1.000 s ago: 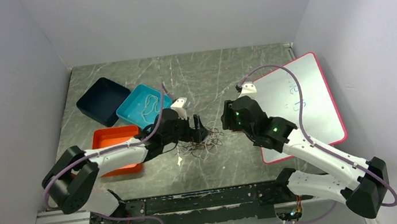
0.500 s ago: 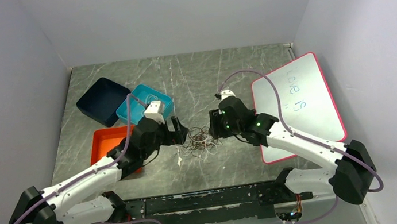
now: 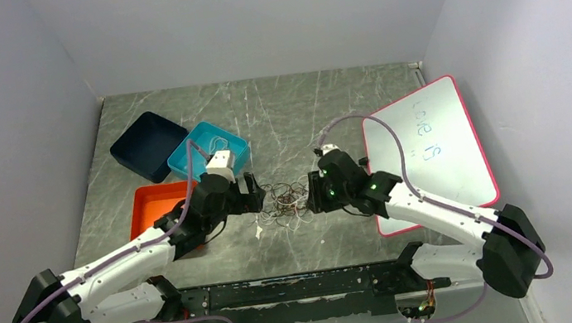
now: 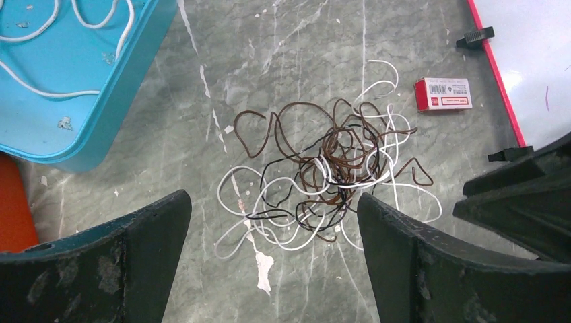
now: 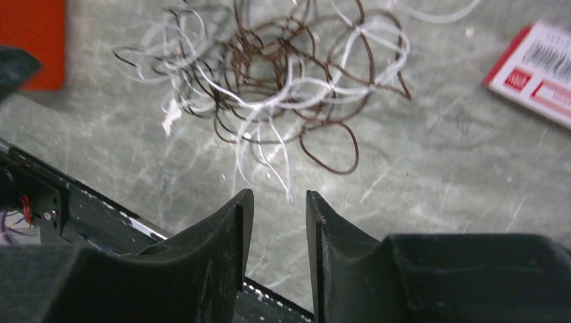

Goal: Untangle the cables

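Note:
The cables point(image 3: 286, 203) lie as one tangle of thin white, brown and black wires on the grey marbled table, between my two grippers. In the left wrist view the tangle point(image 4: 323, 175) sits just beyond my left gripper point(image 4: 273, 202), which is wide open and empty, its right finger point(image 4: 417, 262) beside the tangle's near edge. In the top view the left gripper point(image 3: 258, 194) is just left of the tangle. My right gripper point(image 3: 316, 191) is just right of it. In the right wrist view the right gripper point(image 5: 278, 196) is narrowly open and empty, short of the tangle point(image 5: 283, 87).
A teal tray point(image 3: 206, 151) holding white cable pieces, a dark blue tray point(image 3: 148, 144) and an orange tray point(image 3: 156, 204) stand at the left. A pink-edged whiteboard point(image 3: 430, 142) lies at the right. A small red-and-white box point(image 4: 442, 93) lies beyond the tangle. The front rail point(image 5: 67, 202) is near.
The left gripper has drawn back off the tangle to its left and stayed wide open. The right gripper has come down and nearer to the tangle's right side.

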{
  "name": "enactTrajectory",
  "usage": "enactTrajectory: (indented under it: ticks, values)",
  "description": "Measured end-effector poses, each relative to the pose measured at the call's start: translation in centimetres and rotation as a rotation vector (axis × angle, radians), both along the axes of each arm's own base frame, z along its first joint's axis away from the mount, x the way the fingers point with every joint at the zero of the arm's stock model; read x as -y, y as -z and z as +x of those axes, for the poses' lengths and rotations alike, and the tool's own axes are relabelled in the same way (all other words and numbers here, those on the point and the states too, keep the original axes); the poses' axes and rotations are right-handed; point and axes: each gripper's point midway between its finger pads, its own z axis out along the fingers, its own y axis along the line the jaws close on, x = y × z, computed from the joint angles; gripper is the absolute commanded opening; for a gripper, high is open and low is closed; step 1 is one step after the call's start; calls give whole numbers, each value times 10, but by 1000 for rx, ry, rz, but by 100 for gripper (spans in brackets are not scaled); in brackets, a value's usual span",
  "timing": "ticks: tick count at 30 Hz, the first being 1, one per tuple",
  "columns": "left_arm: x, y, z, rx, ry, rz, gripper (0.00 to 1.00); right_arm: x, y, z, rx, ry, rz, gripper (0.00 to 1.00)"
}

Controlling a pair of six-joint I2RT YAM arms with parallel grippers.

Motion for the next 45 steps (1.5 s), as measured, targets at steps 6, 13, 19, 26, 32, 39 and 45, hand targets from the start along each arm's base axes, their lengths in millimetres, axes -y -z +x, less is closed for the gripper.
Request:
enactTrajectory:
  ticks: [6, 13, 19, 26, 32, 39, 45]
  values:
    - [0, 5, 0, -10, 1, 14, 97, 11, 27, -21, -60, 37, 33, 37]
    - [0, 9, 0, -13, 6, 31, 97, 8, 35, -28, -38, 79, 143, 33]
    - [0, 10, 0, -13, 8, 35, 97, 5, 40, -22, -9, 108, 185, 31]
    - [0, 13, 0, -18, 10, 44, 97, -1, 44, -15, 21, 111, 212, 30]
    - [0, 15, 1, -21, 12, 52, 96, -5, 49, -13, 28, 107, 216, 19]
    - [0, 16, 1, -22, 13, 58, 97, -1, 46, -11, 52, 116, 197, 0]
    - [-1, 14, 1, -15, 15, 54, 98, 3, -12, 7, 173, 117, 175, 0]
